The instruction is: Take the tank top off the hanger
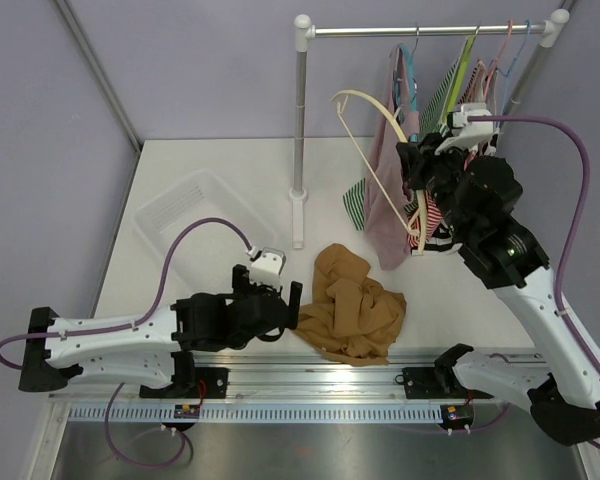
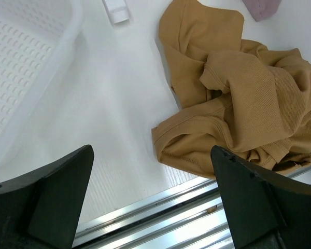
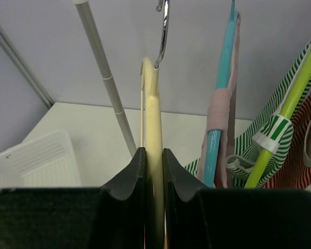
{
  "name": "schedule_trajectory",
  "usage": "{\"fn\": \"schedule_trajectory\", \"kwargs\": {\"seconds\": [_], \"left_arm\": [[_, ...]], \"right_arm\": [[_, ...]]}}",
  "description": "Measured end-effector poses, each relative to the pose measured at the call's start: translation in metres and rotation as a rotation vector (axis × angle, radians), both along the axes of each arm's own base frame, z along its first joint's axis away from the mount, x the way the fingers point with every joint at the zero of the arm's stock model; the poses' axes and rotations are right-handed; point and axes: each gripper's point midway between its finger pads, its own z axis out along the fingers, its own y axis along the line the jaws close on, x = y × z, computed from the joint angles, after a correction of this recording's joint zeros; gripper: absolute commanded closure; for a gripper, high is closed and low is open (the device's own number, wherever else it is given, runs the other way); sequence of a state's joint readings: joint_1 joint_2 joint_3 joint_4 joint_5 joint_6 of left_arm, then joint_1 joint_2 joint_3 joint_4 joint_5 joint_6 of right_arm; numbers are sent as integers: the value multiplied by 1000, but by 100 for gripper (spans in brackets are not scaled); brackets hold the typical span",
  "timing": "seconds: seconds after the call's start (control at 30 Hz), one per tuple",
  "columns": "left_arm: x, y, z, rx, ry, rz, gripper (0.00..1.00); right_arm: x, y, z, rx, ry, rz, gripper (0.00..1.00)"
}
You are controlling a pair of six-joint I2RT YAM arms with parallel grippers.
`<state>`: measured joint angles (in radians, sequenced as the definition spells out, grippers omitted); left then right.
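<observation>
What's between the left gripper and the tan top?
Only a bare strip of table, seen in the left wrist view; the open left gripper faces the tan top.

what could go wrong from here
The right tool is shut on the cream hanger right beside the hung pink garment; swinging it may snag that. The tan tank top lies crumpled at the near edge of the table, beside the open left tool; a careless move could drag it off.

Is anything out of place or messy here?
Yes: the tan tank top lies crumpled on the table near the front rail, not hanging, while the right gripper clamps a bare cream hanger.
</observation>
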<state>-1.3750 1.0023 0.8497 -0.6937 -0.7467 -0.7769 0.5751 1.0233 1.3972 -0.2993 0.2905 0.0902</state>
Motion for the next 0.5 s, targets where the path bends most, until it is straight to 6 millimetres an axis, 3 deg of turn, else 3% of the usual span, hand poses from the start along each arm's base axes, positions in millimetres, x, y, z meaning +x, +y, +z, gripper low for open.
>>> {"fn": "schedule_trajectory", "kwargs": {"seconds": [0.13, 0.5], "left_arm": [[-1, 12, 11, -13, -13, -6, 1], [-5, 37, 17, 10, -20, -7, 1]], "right_arm": [[27, 9, -1, -75, 26, -35, 100], [106, 35, 33, -232, -42, -127, 100]]}}
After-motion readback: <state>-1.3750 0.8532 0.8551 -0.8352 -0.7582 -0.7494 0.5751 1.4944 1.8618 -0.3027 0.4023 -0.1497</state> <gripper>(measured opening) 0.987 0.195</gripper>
